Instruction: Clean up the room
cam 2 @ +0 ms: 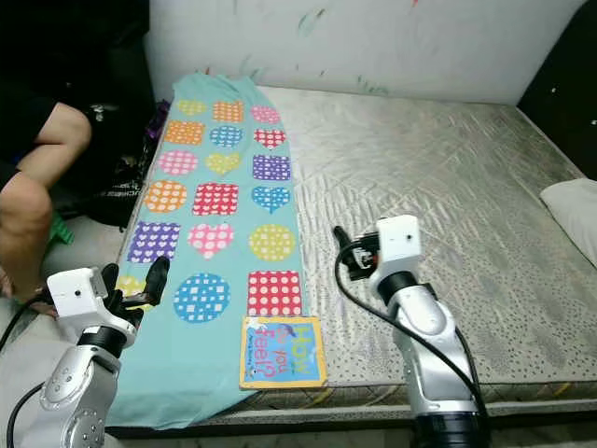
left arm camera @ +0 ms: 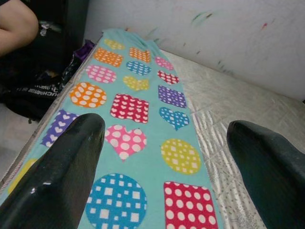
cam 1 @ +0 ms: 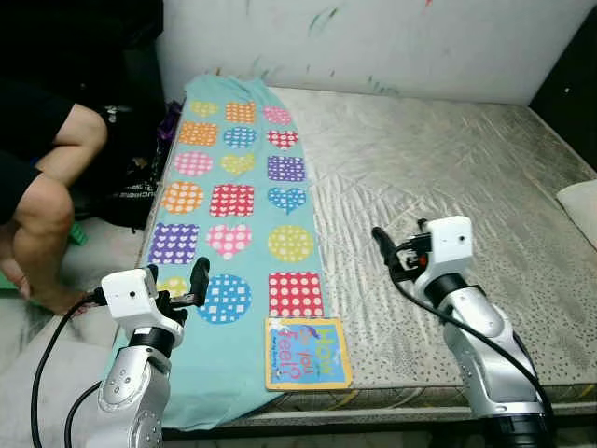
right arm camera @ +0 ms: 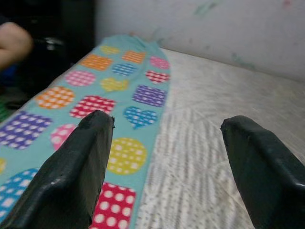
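A bare grey mattress (cam 1: 448,177) lay against a paint-flecked white wall (cam 1: 392,42); along its left side a turquoise blanket (cam 1: 233,201) with dotted hearts, circles and squares ran from the wall end to the near edge, where its end draped over the side; a book (cam 1: 307,352) with a yellow border and blue cover lay flat at the near edge, partly on the blanket's right margin and partly on the mattress, just beside the red dotted square; a white pillow (cam 1: 580,210) showed at the right edge of the bed.

The left gripper (cam 1: 199,280) hung over the blanket's near-left corner, beside the blue dotted circle; in the left wrist view its fingers (left arm camera: 62,176) stood wide apart and held nothing; the right gripper (cam 1: 382,245) hovered above bare mattress, to the right of the blanket and apart from the book; in the right wrist view its fingers (right arm camera: 71,176) were likewise spread, with nothing between them.

A person (cam 1: 42,187) in dark clothes sat left of the bed, knees bent; a black bag (cam 1: 131,187) rested between the person and the bed.
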Available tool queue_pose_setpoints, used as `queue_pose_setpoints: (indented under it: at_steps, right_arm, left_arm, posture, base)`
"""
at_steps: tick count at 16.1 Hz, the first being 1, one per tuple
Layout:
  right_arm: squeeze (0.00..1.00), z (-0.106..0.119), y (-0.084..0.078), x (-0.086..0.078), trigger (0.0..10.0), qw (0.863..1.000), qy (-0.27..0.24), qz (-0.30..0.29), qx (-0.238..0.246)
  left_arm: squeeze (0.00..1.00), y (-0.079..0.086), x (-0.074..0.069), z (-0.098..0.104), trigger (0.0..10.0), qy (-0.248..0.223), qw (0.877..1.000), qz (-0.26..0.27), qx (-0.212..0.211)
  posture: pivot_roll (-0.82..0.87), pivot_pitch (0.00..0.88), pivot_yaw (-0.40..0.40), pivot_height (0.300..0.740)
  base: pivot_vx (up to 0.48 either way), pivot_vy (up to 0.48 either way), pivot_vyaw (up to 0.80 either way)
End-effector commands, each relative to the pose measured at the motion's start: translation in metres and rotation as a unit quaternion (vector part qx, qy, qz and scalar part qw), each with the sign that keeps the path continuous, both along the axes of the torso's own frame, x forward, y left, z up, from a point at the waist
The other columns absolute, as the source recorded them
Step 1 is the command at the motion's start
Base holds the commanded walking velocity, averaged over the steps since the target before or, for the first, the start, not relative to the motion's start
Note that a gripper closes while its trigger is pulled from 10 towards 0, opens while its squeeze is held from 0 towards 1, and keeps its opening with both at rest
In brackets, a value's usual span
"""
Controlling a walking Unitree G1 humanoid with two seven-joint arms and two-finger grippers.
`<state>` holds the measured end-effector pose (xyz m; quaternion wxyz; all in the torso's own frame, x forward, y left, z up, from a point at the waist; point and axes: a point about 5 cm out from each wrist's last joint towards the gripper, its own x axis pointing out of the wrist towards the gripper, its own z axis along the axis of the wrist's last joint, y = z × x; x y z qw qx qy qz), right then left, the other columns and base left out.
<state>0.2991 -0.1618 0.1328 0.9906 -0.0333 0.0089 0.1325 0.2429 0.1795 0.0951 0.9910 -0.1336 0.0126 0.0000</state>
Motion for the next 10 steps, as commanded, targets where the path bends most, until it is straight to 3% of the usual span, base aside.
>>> queue_pose_setpoints:
  at_steps: [1,5,10]
  right_arm:
    - [0.00,0.0004,-0.0007,-0.0024,10.0,1.000,0.003,0.004,-0.002]
    - [0.00,-0.0001,0.0011,-0.0026,10.0,1.000,0.006,0.014,-0.004]
    - [0.00,0.0008,0.0035,-0.0020,10.0,1.000,0.007,0.028,-0.002]
  left_arm:
    - [0.00,-0.0044,0.0011,0.0043,10.0,-0.005,1.000,-0.011,-0.001]
    - [0.00,-0.0046,0.0005,0.0047,10.0,-0.006,1.000,-0.009,0.001]
    - [0.00,-0.0057,0.0006,0.0071,10.0,-0.009,1.000,-0.005,0.004]
  posture:
    - [-0.11,0.064,-0.098,0.740]
    - [-0.11,0.064,-0.100,0.704]
    - [-0.12,0.084,-0.102,0.704]
  base:
    - [0.000,0.000,0.00]
    - [0.000,0.000,0.00]
    - [0.000,0.000,0.00]
